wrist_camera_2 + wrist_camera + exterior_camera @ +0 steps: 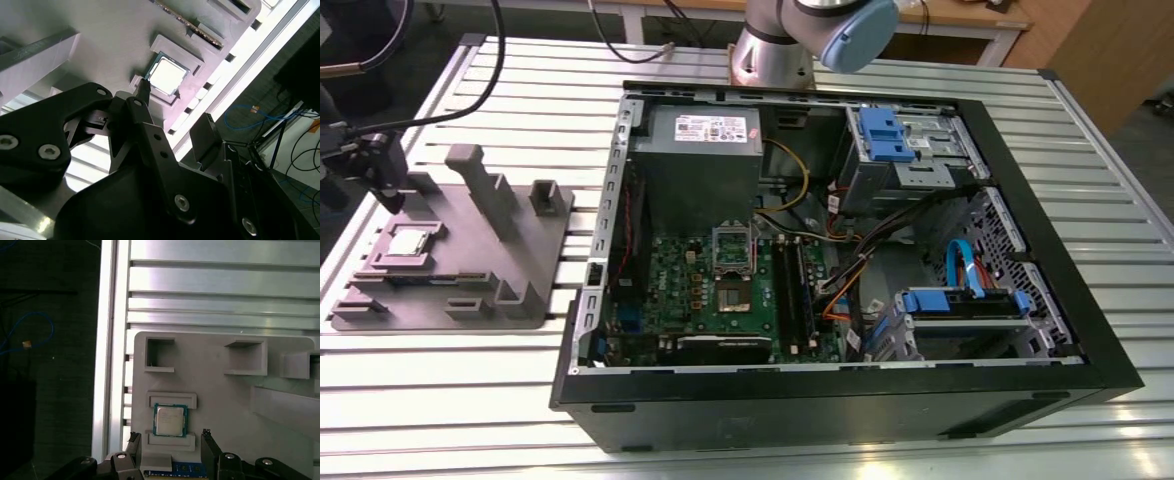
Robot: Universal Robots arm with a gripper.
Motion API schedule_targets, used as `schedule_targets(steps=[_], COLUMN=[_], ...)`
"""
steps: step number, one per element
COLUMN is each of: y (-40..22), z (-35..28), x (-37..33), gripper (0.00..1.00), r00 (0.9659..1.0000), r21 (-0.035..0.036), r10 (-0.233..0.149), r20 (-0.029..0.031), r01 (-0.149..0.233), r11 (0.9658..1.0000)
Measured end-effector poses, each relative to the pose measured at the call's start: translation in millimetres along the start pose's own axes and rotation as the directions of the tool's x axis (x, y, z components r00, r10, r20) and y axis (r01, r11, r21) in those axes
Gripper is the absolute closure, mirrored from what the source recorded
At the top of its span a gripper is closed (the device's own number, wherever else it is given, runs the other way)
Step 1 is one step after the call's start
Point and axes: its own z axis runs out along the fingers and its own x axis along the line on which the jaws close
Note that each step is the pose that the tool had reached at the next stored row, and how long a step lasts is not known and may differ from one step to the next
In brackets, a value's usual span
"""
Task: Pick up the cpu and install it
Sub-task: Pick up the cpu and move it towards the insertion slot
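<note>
- The gripper [170, 435] is hanging over the grey plastic tray [220, 405], with its two dark fingers [134, 437] spread wide and nothing between them.
- The cpu [170, 420] is lying flat in a shallow square pocket of that tray, silvery top facing up, framed by low raised lips on two opposite sides.
- In the first wrist view the fingertips are standing on either side of the chip's pocket, close to it but not touching the chip.
- In the second wrist view one fingertip [145, 86] is showing just beside a corner of the chip, and the other is sitting well off to the far side.
- In the exterior view the tray is resting on a slatted metal table [480, 400], at the exterior view's left of an open computer case [854, 405].
- The motherboard [707, 300] is lying inside that case, well apart from the chip.
</note>
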Motion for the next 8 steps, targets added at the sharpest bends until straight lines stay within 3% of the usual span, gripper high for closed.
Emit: schedule_targets(steps=[8], y=[-0.2], z=[4.3], x=[-0.1], gripper=[0.41], r00=[1.0000], r21=[-0.0001], r10=[0.000], r20=[0.0002], r01=[0.000], r11=[1.0000])
